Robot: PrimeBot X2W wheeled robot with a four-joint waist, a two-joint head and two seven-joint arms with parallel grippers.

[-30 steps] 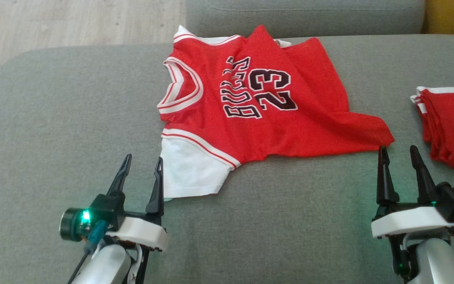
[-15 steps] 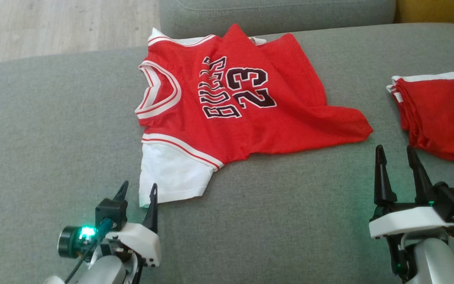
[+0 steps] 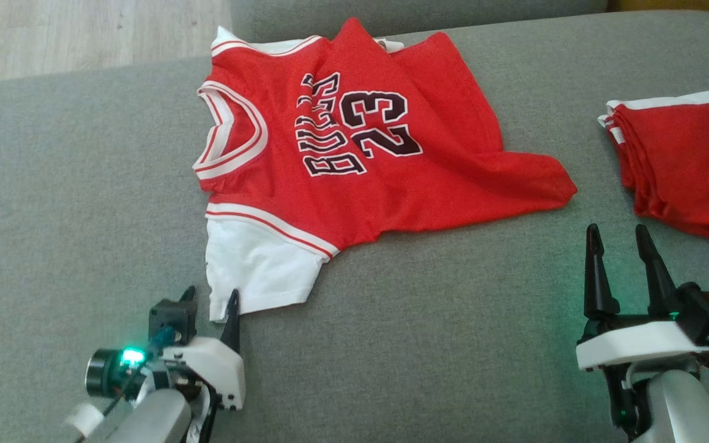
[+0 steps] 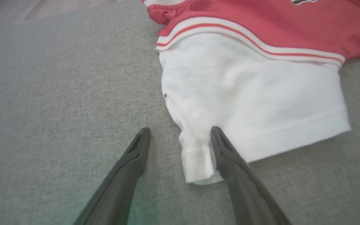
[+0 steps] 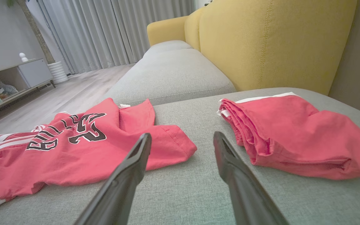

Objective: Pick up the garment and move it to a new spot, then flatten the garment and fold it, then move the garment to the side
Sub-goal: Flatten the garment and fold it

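We have the grey sofa seat (image 3: 84, 184) under everything. The red jersey (image 3: 391, 184) lies spread on it ahead of both claws. Its long axis runs across us, with the neck hole toward our left and the hem toward our right. A folded red pile (image 3: 687, 160) sits well apart on the right. Our right claw (image 3: 616, 229) stands wide and empty, just short of the hem corner (image 3: 560, 184). Our left claw (image 3: 211, 292) is nearer the cloth, also wide and holding nothing. The near corner of the white sleeve (image 3: 250, 277) lies between its fingers (image 4: 233, 165). We judge the grab falls to the left claw, closing on that corner.
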